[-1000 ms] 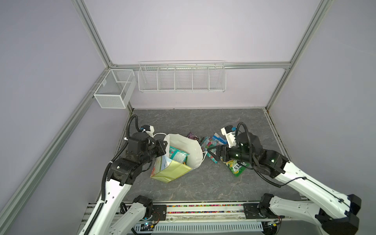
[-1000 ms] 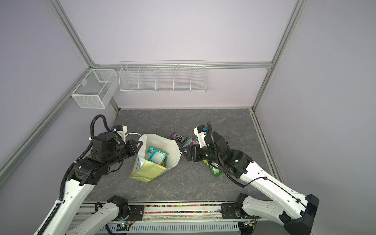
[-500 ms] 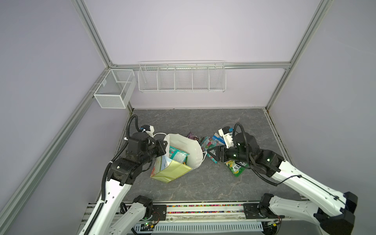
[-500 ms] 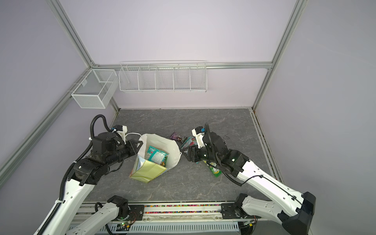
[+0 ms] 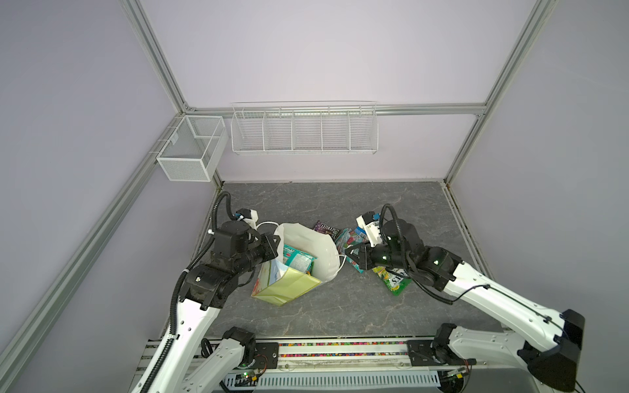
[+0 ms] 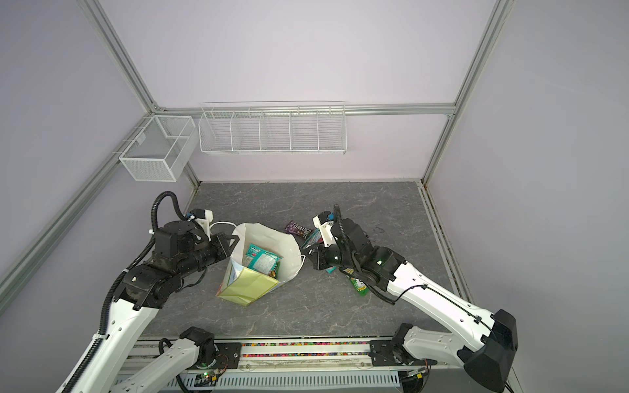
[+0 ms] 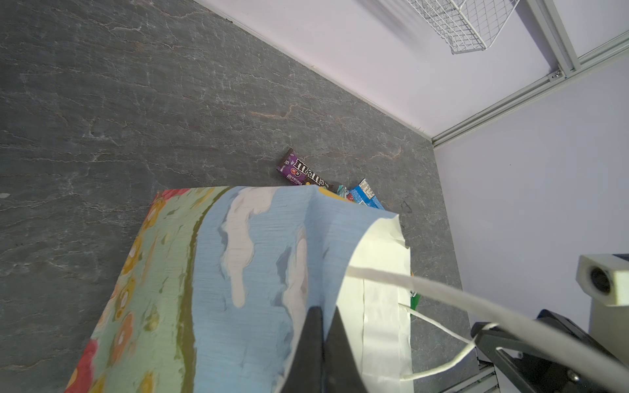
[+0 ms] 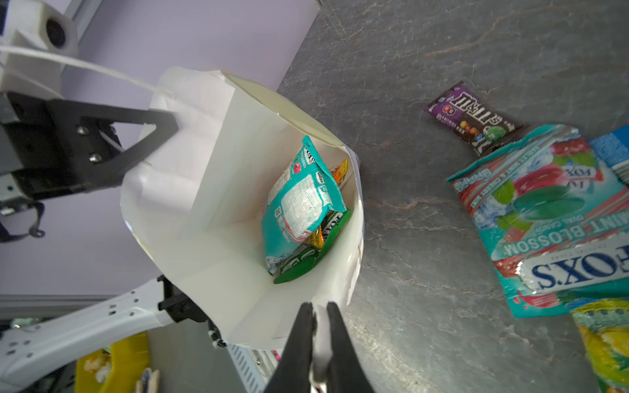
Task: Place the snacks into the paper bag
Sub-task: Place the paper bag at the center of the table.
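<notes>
While the bag (image 5: 289, 285) stands open on the table (image 5: 340, 313), the left gripper (image 7: 322, 309) is clamped on one side of its rim, the right gripper (image 8: 319, 306) closing on the cord handle on the opposite side; some snacks (image 8: 303, 204) lie inside, others beside it.

paper bag (image 8: 204, 211): matt paper, creased | snack packets (image 8: 544, 217): glossy crinkled plastic film | tabletop (image 5: 340, 204): matt, stone-veined | wall basket (image 5: 303, 132): white wire
</notes>
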